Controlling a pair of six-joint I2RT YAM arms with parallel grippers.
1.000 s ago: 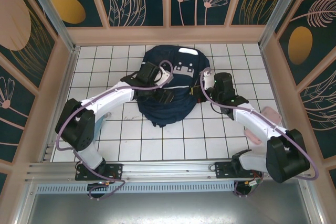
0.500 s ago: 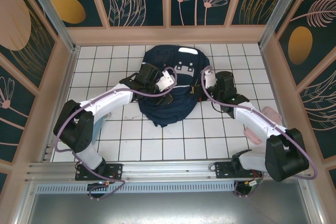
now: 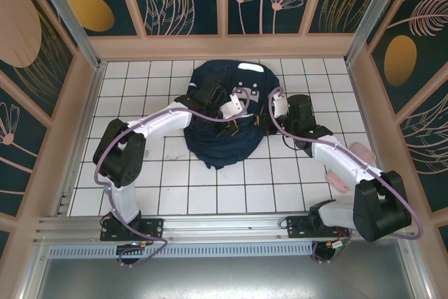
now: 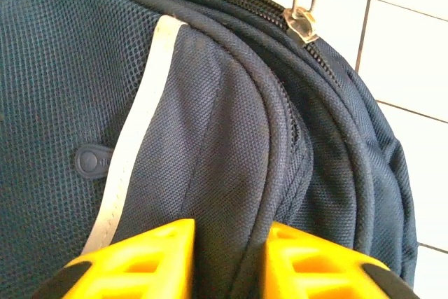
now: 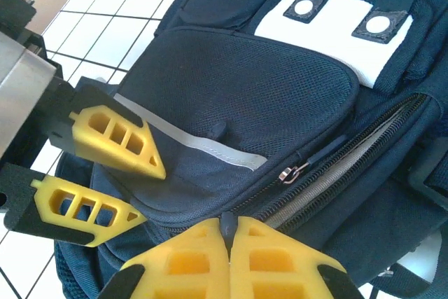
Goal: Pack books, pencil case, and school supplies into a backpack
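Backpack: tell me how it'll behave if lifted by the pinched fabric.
Probably floppy: the backpack mesh folds between the left fingers, so it should sag. Likely not slippery, given the coarse weave. Its slumped shape suggests little inside.

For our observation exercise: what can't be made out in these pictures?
The backpack's contents: right wrist view, fabric hides everything beyond the zip gap's pale lining.
Pink item: top view, right arm covers most of it.
Bases of the left gripper's fingers: left wrist view, cut off by bottom edge.

The left gripper slides right from left of centre to mid-frame over the backpack, its jaws narrowing onto a fabric fold, its elbow swinging inward.
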